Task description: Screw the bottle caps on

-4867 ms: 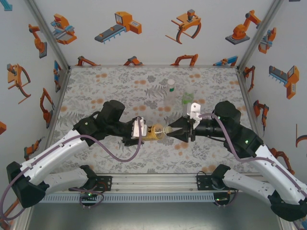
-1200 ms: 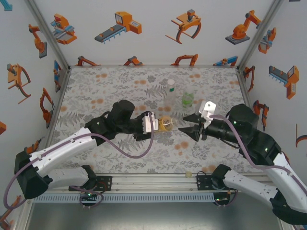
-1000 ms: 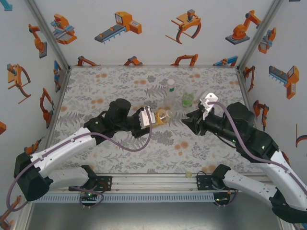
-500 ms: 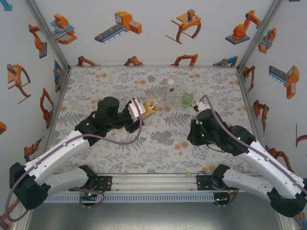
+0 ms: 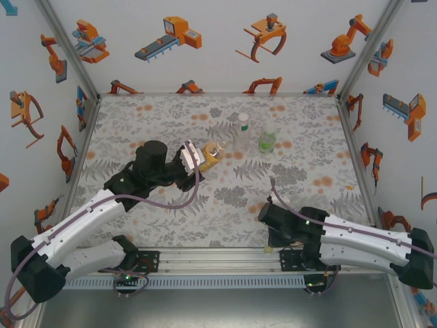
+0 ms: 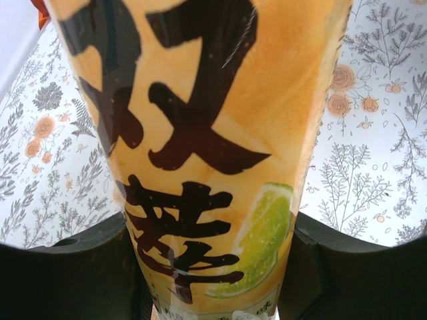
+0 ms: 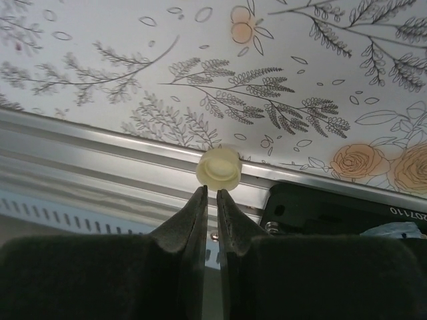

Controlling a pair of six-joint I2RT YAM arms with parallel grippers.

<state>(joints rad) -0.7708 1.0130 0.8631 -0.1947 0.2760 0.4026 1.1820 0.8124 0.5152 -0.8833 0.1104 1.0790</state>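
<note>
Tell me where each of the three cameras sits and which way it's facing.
Top external: above and behind the bases, looking down on the floral table; both arms show, left pincer holding the orange bottle.
Left wrist: looks along its own fingers at that bottle's label clamped between them.
Right wrist: looks down past the nearly closed right pincer at a pale cap by the front rail.
Shared: the bottle, in top and left wrist views.
</note>
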